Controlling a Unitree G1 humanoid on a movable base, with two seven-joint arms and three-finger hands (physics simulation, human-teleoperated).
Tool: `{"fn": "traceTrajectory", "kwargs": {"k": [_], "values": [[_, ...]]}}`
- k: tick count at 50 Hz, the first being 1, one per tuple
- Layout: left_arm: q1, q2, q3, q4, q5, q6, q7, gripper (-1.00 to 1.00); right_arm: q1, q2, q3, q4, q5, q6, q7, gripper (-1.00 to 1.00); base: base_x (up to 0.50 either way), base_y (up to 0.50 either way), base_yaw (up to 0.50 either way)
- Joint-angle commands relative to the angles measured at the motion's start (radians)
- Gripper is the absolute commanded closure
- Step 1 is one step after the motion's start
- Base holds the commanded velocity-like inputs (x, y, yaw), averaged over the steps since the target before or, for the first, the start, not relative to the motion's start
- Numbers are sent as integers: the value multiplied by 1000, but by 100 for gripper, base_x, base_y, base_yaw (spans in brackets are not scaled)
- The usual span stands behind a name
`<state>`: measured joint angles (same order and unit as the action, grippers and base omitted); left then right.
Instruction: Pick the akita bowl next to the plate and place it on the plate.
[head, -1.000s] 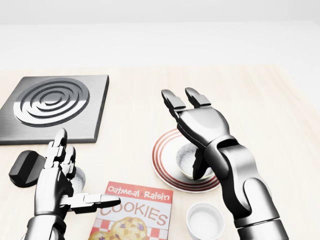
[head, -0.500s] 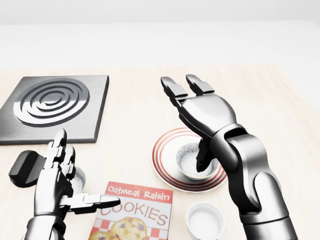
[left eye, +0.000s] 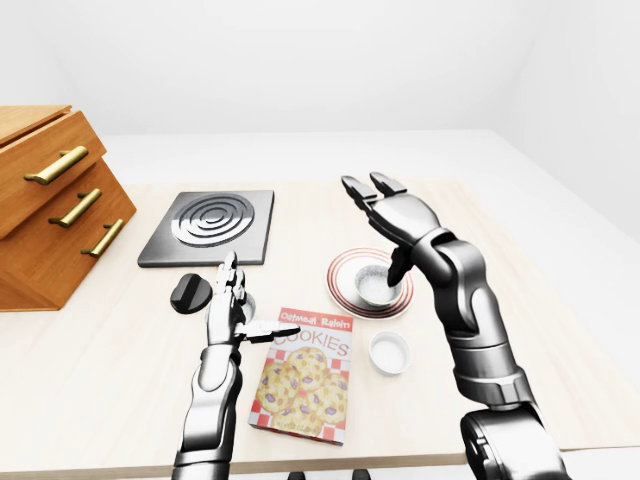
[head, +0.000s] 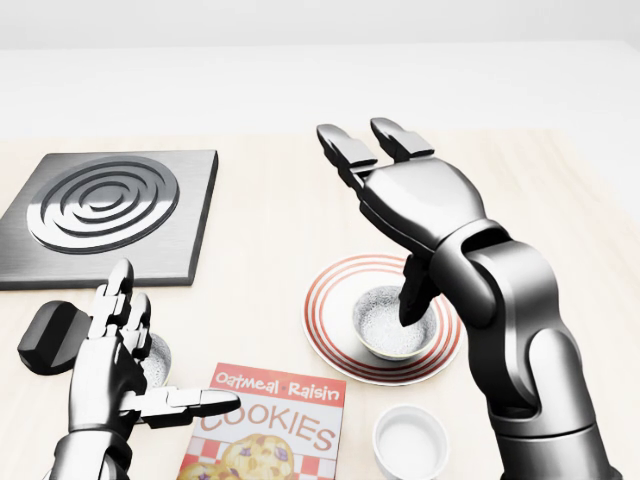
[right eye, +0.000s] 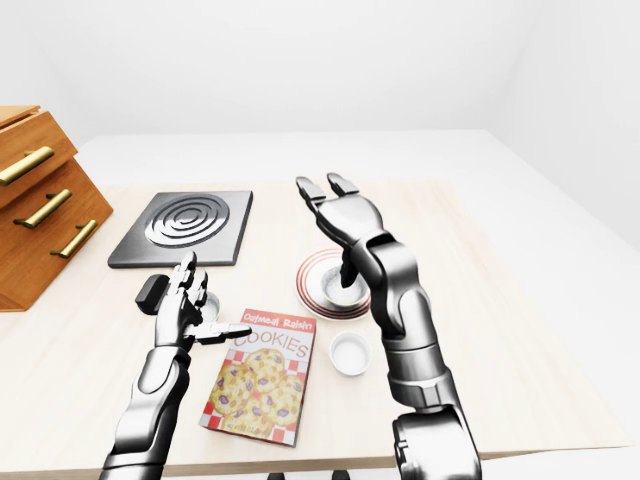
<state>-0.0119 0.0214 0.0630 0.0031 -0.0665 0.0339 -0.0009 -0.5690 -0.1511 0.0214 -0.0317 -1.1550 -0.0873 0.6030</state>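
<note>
By the table's near edge the left hand (head: 105, 365) is spread beside a cookie box (head: 270, 430), and rightward the akita bowl (head: 385, 325) sits on the plate (head: 325, 345) under the spread right hand (head: 415, 205), whose drooping thumb (head: 412, 295) could snag its rim.

Glossy metal hands (head: 400, 205), matt wooden table (head: 270, 230)

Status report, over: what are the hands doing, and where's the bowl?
Left hand open, right hand open above plate. Akita bowl sits on it. Nothing blocking.
</note>
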Motion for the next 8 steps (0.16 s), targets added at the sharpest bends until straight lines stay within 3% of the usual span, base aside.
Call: {"fn": "traceTrajectory", "kwargs": {"k": [1,8], "values": [[0,0,1,-12,-6,17,3,-100,-11,-1,-3,-26,5,0,23,-100,0,0,0],[-3,1,2,3,-8,6,0,-100,-22,-2,-5,-49,8,0,46,-100,0,0,0]]}}
